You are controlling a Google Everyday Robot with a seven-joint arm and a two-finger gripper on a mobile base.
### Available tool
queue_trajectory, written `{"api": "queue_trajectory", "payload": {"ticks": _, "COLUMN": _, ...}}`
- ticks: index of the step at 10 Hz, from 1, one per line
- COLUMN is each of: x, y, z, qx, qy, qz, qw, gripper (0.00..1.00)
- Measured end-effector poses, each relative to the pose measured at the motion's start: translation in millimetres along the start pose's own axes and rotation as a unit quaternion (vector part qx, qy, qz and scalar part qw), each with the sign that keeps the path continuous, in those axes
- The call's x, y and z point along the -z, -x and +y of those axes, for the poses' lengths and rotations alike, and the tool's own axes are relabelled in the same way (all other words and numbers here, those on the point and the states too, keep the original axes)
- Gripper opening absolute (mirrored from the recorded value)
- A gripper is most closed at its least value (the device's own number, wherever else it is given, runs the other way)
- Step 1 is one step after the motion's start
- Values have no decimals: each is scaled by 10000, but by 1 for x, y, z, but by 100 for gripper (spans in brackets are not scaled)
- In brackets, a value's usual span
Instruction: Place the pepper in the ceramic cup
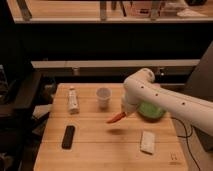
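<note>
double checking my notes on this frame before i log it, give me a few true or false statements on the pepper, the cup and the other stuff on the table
1. The ceramic cup stands upright on the wooden table. True.
2. The gripper holds the pepper clear of the table. True.
3. The pepper is inside the cup. False: it hangs from the shut gripper, right of the cup in the picture.
4. The green bowl sits left of the cup. False: the green bowl is on the right, partly behind the arm.
5. The black remote lies flat near the table's front left. True.
</note>
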Motion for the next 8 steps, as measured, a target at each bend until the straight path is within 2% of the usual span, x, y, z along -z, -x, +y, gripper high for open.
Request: {"api": "queue_trajectory", "payload": {"ticks": 8, "x": 4, "y": -12, "z": -36, "qx": 42, "qy": -42, "qz": 46, "qw": 10000, "gripper": 0}}
